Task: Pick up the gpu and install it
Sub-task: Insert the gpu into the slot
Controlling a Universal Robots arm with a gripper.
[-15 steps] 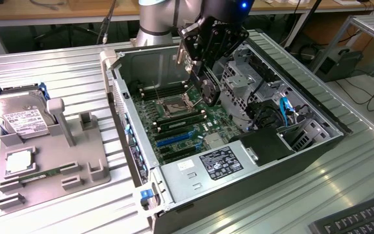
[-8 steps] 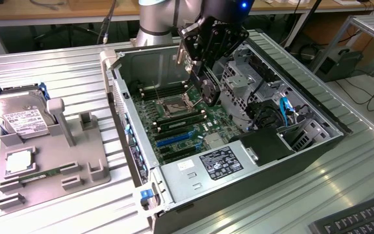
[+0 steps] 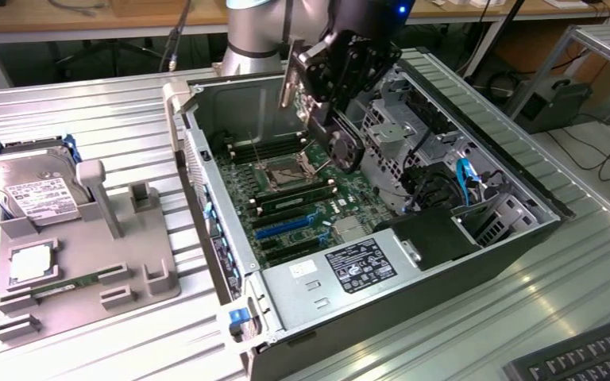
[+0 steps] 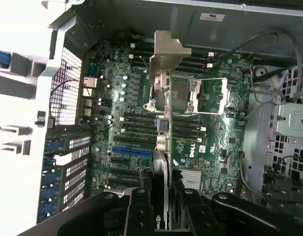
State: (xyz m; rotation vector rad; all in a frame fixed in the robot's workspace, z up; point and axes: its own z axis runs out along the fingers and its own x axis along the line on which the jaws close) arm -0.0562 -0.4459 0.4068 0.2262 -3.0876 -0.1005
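Black gripper (image 4: 162, 199) jaws are clamped on the gpu (image 4: 160, 98), held edge-on over the motherboard (image 4: 215, 142). It is judged light, stiff and fragile; edges are best gripped.

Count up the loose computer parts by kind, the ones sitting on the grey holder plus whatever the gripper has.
hard drive: 1
square silver chip: 1
memory stick: 1
gpu, clamped in the gripper: 1
Total: 4

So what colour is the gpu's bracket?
The gpu has a pale silver-grey bracket; wrist view shows it best.
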